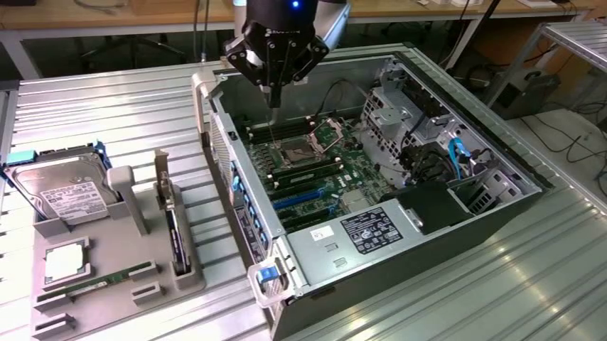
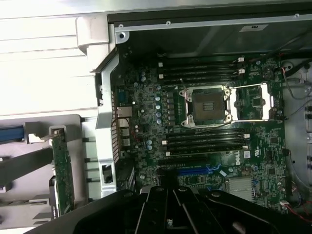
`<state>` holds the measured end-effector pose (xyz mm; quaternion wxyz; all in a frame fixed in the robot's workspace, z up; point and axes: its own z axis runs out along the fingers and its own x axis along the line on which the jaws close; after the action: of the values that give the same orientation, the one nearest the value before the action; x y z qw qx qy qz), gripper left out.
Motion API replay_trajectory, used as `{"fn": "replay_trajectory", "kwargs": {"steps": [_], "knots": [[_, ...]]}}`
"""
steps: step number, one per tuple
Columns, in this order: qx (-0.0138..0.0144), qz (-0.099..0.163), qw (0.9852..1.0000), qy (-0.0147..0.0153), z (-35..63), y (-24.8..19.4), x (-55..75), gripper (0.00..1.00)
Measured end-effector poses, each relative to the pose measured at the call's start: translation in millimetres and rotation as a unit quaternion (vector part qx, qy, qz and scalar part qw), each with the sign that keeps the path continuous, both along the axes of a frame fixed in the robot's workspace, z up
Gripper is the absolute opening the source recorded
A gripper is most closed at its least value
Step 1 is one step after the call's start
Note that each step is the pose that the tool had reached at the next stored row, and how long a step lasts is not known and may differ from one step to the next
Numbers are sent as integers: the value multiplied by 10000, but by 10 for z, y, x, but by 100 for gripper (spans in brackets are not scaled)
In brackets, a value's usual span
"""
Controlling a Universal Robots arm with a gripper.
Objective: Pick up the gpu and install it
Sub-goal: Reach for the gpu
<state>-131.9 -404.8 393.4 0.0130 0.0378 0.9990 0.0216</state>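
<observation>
The gpu (image 1: 175, 231) is a thin dark card standing on edge in a slot of the grey holder (image 1: 124, 302), at the exterior view's left, outside the computer case. Its metal bracket (image 1: 161, 170) rises at the far end. The wrist view catches the gpu (image 2: 63, 170) as a green-faced card beside the case wall. My gripper (image 1: 275, 103) hangs above the open case, over the motherboard near the CPU socket (image 1: 294, 150), well apart from the card. Its fingers (image 2: 168, 209) are shut with nothing between them.
The open computer case (image 1: 379, 234) lies on its side on a ribbed metal table. Blue expansion slots (image 1: 303, 199) run along the motherboard. The holder also carries a hard drive (image 1: 62, 192), a CPU chip (image 1: 67, 259) and a green memory stick (image 1: 99, 279).
</observation>
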Motion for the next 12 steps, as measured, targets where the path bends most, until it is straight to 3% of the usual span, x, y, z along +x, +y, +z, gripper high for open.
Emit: {"fn": "replay_trajectory", "kwargs": {"steps": [5,12], "knots": [[1,-1,10000,-1,-4,-103,-221,11],[0,0,10000,0,-34,-196,-550,11]]}}
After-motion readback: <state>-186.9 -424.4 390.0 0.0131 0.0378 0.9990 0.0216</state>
